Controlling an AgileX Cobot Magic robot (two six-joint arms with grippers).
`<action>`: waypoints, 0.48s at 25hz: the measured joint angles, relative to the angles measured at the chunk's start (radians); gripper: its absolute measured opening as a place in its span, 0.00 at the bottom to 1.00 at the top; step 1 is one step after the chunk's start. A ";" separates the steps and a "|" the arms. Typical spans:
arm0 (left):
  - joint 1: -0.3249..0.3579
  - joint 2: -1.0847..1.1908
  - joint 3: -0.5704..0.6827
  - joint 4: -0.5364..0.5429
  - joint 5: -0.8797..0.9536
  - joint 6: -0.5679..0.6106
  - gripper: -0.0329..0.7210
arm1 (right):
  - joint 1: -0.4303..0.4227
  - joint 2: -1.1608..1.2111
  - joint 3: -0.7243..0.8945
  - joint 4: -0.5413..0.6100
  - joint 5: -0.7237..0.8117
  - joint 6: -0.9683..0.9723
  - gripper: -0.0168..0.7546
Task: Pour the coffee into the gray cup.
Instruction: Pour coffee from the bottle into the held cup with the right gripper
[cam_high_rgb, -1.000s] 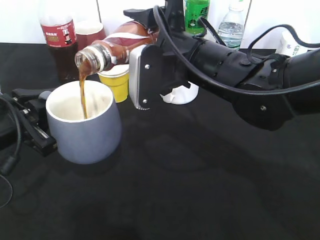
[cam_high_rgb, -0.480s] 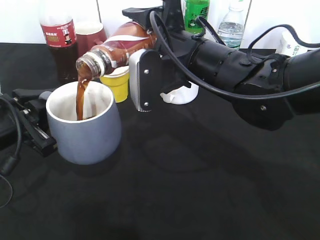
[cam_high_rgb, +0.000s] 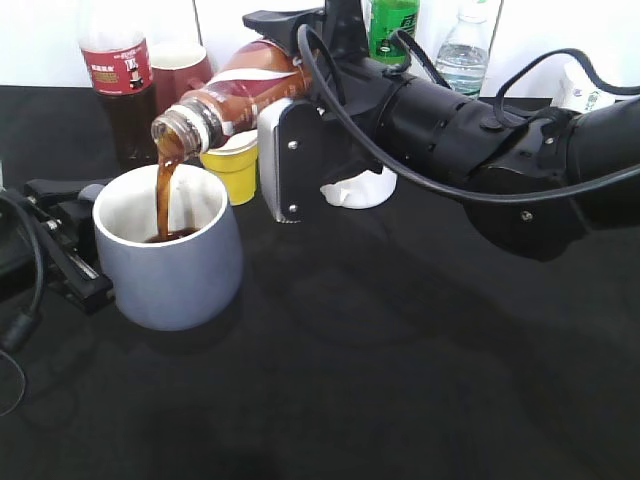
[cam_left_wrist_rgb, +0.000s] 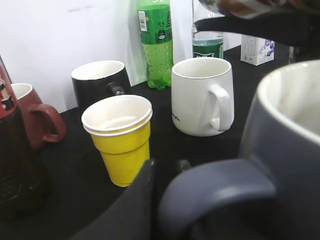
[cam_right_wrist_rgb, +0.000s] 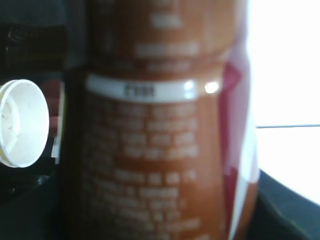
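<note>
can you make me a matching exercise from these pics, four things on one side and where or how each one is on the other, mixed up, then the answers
Things:
1. coffee bottle
2. gray cup
3. yellow paper cup
4. white mug

States or places:
A. upright beside the green bottle, no liquid visible
B. tipped over, held by the right gripper, mouth down
C. taking a brown stream, handle at the left gripper
D. stands behind the gray cup, white inside

Pairs: 1-B, 2-C, 3-D, 4-A

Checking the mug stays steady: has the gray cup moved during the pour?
No. The gray cup keeps its place against the yellow cup behind it.
</note>
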 joint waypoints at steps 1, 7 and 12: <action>0.000 0.000 0.000 0.000 0.000 0.000 0.14 | 0.000 0.000 0.000 0.000 -0.002 0.000 0.70; 0.000 0.000 0.000 0.000 0.000 0.000 0.14 | 0.000 0.000 0.000 0.000 -0.003 -0.001 0.70; 0.000 0.000 0.000 0.001 0.000 0.000 0.14 | 0.000 0.000 0.000 0.001 -0.003 -0.001 0.70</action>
